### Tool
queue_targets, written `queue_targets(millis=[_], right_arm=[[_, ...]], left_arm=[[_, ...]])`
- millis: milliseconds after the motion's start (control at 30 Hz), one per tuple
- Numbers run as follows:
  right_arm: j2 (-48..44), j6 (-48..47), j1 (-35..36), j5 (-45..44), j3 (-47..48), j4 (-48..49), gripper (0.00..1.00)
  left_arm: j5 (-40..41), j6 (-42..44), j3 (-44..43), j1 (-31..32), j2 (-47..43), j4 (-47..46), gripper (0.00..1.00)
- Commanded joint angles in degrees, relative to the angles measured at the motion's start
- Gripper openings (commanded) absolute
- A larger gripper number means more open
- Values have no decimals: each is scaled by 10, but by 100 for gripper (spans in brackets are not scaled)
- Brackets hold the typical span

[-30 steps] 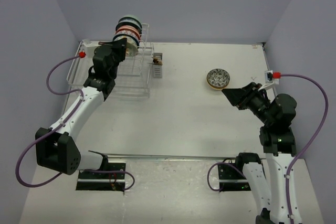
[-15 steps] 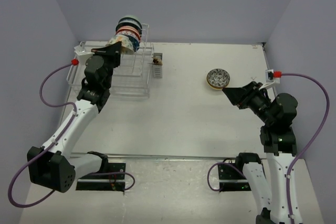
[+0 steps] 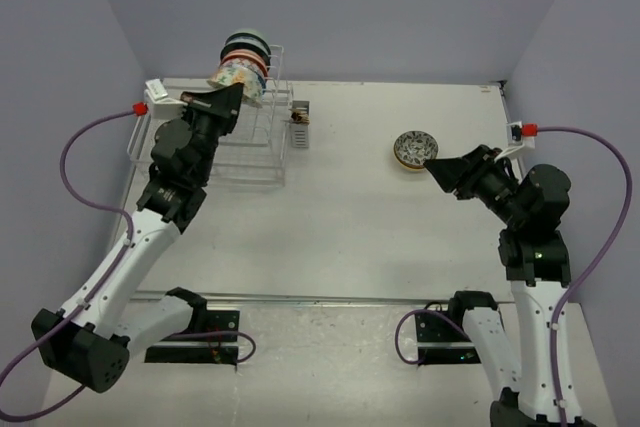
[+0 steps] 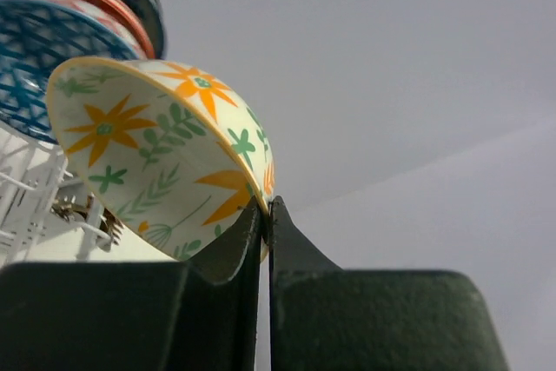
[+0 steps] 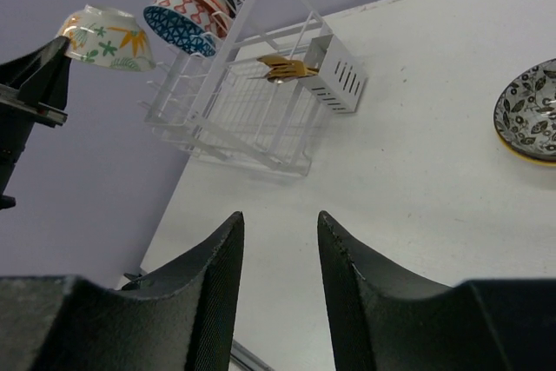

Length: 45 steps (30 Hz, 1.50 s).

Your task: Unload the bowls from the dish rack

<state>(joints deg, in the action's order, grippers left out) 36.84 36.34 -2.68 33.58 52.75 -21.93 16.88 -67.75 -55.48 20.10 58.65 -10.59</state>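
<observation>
My left gripper (image 3: 238,97) is shut on the rim of a cream bowl with orange flowers and green leaves (image 4: 156,149), holding it in the air beside the rack's top; it also shows in the top view (image 3: 236,76) and the right wrist view (image 5: 106,38). The white wire dish rack (image 3: 255,142) holds a row of bowls on edge (image 3: 245,49), blue-patterned, orange-red and dark among them (image 5: 187,6). A dark patterned yellow-rimmed bowl (image 3: 414,150) sits on the table. My right gripper (image 3: 432,169) is open and empty, in the air just near that bowl (image 5: 526,110).
A small grey cutlery cup (image 3: 300,122) hangs on the rack's right side with gold-coloured forks in it. Purple walls enclose the white table (image 3: 350,207) on the left, back and right.
My left gripper has lifted the flowered bowl up and out of the rack's row, toward the near left. My right gripper has shifted slightly up and toward the far side.
</observation>
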Motion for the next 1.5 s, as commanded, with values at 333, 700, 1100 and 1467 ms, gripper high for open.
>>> queue_targets(millis=[333,700,1100,1467], right_arm=[[83,-92,0,-31,128,-129,48],[206,-130,69,-74,175,-202,45],[337,-147,187,-163,179,-226,48],[394,-147,245,-294,165,-256,19]], left_arm=[[-109,414,-131,240,108,42,0],[-44,603,-77,384,198,14,0],[43,771,-110,502,318,22,0],[59,799,-151,516,331,57,0]])
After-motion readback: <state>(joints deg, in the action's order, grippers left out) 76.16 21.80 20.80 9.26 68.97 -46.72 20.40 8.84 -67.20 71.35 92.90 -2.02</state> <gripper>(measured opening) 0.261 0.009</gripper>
